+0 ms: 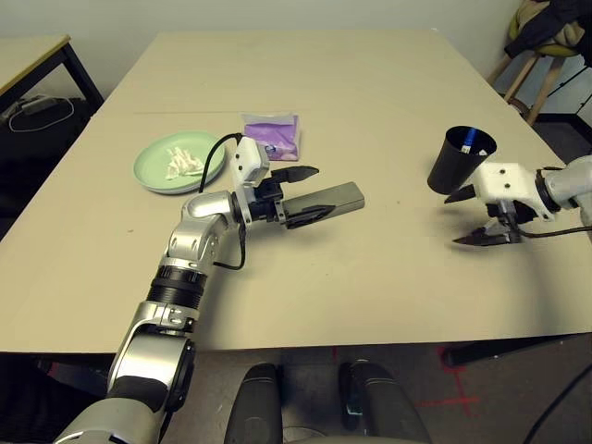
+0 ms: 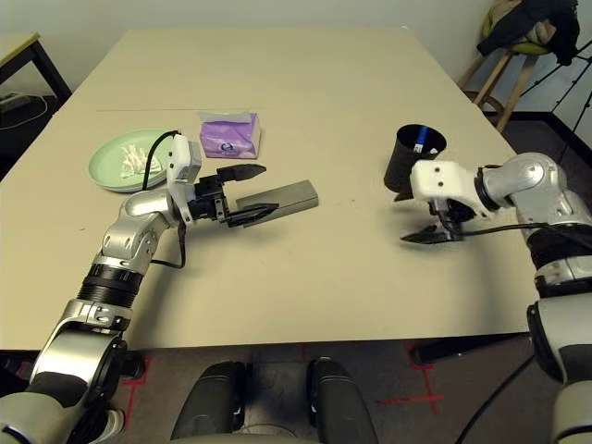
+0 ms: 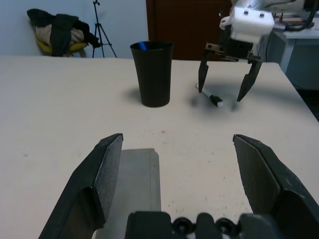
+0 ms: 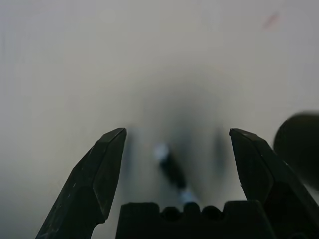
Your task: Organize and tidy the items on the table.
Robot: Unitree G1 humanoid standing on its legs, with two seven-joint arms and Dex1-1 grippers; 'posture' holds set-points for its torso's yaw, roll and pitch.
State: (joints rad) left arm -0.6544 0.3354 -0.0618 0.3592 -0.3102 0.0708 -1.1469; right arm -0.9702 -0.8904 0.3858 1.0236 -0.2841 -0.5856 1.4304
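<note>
On the beige table [image 1: 370, 83], a pale-green plate [image 1: 157, 171] at the left holds crumpled white tissue [image 1: 181, 162]. A grey oblong glasses case [image 1: 340, 196] lies near the middle. My left gripper [image 1: 310, 194] is open at the case's near end, and the case [image 3: 134, 184] lies just inside one finger. A black cup [image 1: 460, 159] with something blue inside stands at the right. My right gripper [image 1: 474, 217] hangs open in front of the cup, over a small black-and-white marker [image 4: 174, 172] lying on the table between its fingers.
A purple tissue pack [image 1: 271, 136] lies behind the case. A smaller table with black legs [image 1: 37, 55] stands off to the far left. At the far right is a chair piled with clothes [image 1: 546, 37].
</note>
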